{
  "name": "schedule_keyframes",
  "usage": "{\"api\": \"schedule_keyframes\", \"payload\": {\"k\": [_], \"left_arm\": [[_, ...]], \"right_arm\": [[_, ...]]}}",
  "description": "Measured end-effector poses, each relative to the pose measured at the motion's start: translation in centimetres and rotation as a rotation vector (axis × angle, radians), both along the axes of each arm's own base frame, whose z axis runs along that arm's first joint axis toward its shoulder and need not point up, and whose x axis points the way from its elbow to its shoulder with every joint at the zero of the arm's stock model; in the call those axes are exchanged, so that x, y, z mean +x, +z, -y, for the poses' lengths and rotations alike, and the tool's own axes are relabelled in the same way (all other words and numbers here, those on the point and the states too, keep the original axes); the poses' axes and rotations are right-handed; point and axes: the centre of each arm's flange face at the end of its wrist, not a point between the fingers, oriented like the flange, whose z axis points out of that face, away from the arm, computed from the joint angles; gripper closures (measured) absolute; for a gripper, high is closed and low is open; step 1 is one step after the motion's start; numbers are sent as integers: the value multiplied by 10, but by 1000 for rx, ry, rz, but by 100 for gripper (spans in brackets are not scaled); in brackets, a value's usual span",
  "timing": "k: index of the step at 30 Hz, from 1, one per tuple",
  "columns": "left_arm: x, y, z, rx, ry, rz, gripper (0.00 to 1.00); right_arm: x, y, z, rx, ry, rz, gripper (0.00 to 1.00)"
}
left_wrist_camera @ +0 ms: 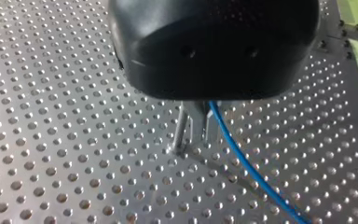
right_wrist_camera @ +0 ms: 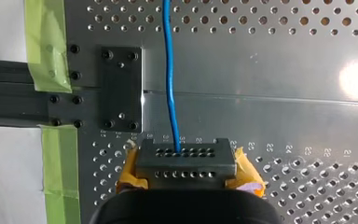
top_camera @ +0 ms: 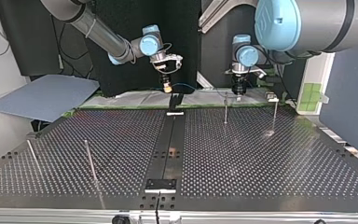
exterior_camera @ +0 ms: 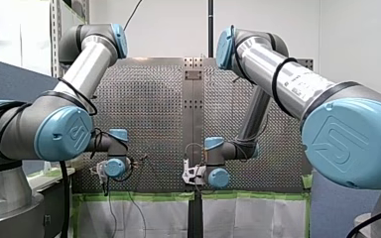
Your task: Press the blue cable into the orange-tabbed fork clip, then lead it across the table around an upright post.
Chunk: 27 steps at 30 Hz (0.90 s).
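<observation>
Black-bodied left gripper [left_wrist_camera: 194, 142], slim metal fingers [left_wrist_camera: 182, 126] pinching thin blue cable [left_wrist_camera: 242, 158], right gripper [right_wrist_camera: 186, 158], yellow-padded fingers [right_wrist_camera: 248, 173] clamping it

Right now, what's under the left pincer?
Perforated table, with the blue cable running out from the pincer across it. Its black body hides how the cable is held.

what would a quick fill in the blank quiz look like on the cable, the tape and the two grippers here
1. The cable leading up to my right gripper is ___ in colour.
2. The tape at the table's edge is ___.
3. In the top view, my left gripper hangs in the view's ___ half.
4. The table's surface is dotted with small ___.
Missing words: blue; green; right; holes.
</observation>
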Motion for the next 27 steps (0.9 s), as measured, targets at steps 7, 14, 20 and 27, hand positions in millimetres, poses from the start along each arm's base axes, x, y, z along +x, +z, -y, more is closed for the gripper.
{"api": "schedule_keyframes", "payload": {"k": [7, 14, 20, 27], "left_arm": [[13, 4, -5, -16, 6, 9, 92], [34, 11, -10, -23, 2, 6, 92], [39, 12, -14, -26, 5, -9, 92], [40, 12, -15, -38, -5, -10, 92]], "right_arm": [[-1, 2, 5, -4, -7, 4, 100], [-3, 3, 11, -1, -16, 3, 100], [-2, 8, 22, -2, -26, 9, 100], [3, 20, 41, -7, -40, 22, 100]]}}
